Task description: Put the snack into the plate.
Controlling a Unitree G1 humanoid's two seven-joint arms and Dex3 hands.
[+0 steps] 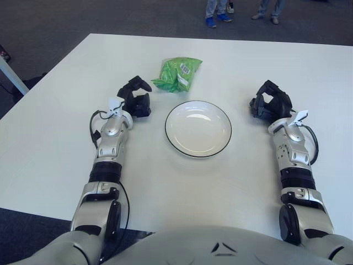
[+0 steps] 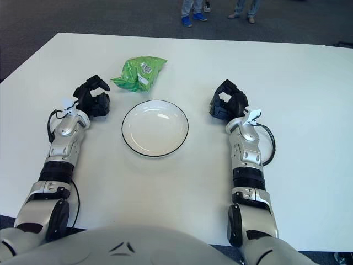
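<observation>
Nearest the robot, the round white plate with a thin black rim (image 1: 198, 128) is sitting empty at the middle of the white table (image 1: 49, 143), with nothing yet placed in it. At its nine o'clock the left hand (image 1: 135, 99) is hovering with its dark fingers loosely curled and gripping nothing; at the plate's three o'clock the right hand (image 1: 269, 104) is showing the same loose, empty curl and looks idle.

Farther out, the crinkled green plastic snack bag (image 1: 177, 73) is lying flat on the table at about eleven o'clock from the plate, just beyond its far rim and apart from it. From the left hand the bag is lying near, at roughly two o'clock; from the right hand it is well apart, at about ten o'clock. The left hand is therefore the likelier one to reach. The bag's long axis is running roughly from eight o'clock to two o'clock, its barcode end pointing toward two.
</observation>
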